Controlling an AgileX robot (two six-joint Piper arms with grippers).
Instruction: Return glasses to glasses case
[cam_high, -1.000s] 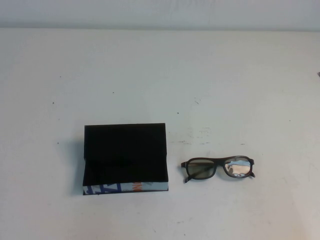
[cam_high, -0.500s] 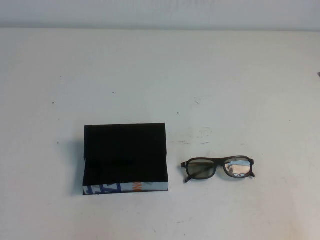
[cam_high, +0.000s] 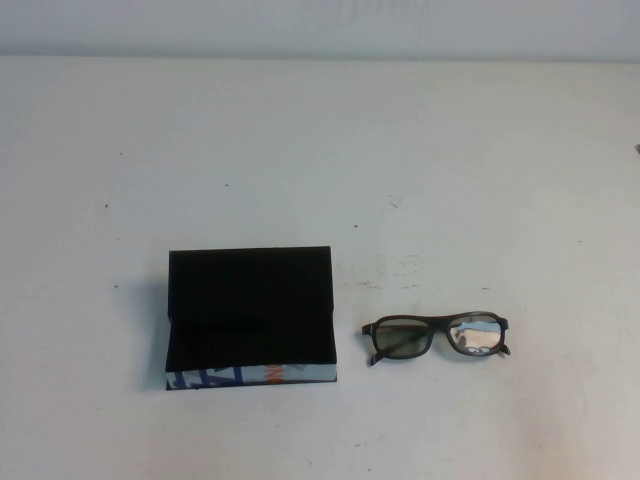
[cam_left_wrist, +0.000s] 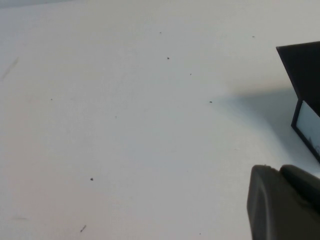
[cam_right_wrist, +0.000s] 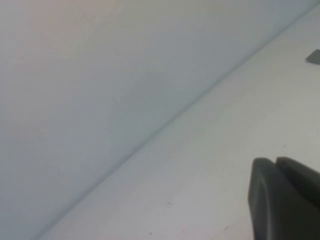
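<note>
- Glasses (cam_high: 436, 336) lie on the white counter (cam_high: 420, 180), right of the glasses case (cam_high: 250, 318), near it but not touching. Lenses face the robot side; the right lens glares. Can't tell how the temples are folded.
- Case is open: flap lid raised at the back, dark interior exposed, light front edge with blue and orange print facing the robot. The left wrist view catches only a corner of the case (cam_left_wrist: 305, 95).
- Left hand (cam_left_wrist: 285, 202): only a dark piece of it shows in its wrist view, off to the case's left side. It is closed, holding nothing.
- Right hand (cam_right_wrist: 285, 197): same, a dark piece over bare counter beside the wall. Closed, holding nothing. Neither hand appears in the high view.
- Judgement: nothing started; step in hand is the reach to the glasses, right arm being the nearer one.
- To do it well: come down over the bridge or a lens rim, pinch across the thin frame, lift level.
- Carry left, align the frame's long axis with the case, lower into the cavity clear of the flap.
</note>
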